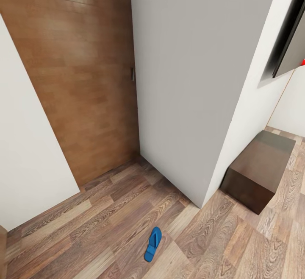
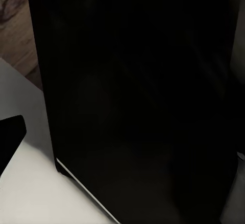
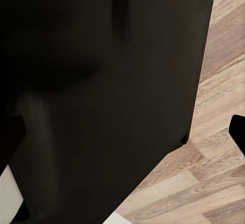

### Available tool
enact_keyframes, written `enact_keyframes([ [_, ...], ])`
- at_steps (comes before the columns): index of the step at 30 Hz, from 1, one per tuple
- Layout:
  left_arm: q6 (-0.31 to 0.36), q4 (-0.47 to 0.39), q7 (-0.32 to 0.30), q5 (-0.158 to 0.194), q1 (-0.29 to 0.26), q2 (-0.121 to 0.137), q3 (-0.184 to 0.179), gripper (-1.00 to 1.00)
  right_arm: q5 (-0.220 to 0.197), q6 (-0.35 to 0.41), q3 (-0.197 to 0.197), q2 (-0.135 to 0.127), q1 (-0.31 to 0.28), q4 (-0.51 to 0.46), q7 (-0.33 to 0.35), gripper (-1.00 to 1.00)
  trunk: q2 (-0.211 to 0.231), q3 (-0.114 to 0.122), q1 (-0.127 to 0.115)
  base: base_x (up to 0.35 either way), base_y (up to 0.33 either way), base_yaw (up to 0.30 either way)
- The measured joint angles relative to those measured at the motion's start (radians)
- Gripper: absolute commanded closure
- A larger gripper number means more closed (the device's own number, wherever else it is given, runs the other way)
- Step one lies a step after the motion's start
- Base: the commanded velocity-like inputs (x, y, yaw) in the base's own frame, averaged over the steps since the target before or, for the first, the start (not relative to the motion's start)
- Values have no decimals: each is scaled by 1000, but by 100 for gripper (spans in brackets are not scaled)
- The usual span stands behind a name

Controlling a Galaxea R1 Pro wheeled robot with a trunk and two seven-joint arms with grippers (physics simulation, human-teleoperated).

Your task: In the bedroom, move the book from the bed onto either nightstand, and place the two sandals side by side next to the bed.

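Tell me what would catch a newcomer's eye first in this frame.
The bright blue flat flip-flop sandal stands out at once, lying alone on the light-brown wood-plank floor near the bottom of the head view. Behind it rises a tall brown wooden door, set between white walls. To the right, past the wall's corner, a low dark-brown glossy wooden cabinet sits on the floor.

Home interior: wood-plank floor (image 1: 106,228), brown door (image 1: 80,75), white walls (image 1: 186,79), a blue flip-flop (image 1: 153,244) on the floor, dark wooden cabinet (image 1: 259,168) at right.
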Motion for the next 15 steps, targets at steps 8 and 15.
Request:
enact_keyframes([
  [8, 0, -2, 1, 0, 0, 0, 0, -100, 0, 0, 0, 0, 0, 0, 0, -100, 0, 0, 0, 1, 2, 4],
  [15, 0, -5, 0, 0, 0, 0, 0, -100, 0, 0, 0, 1, 0, 0, 0, -100, 0, -3, 0, 0, 0, 96],
])
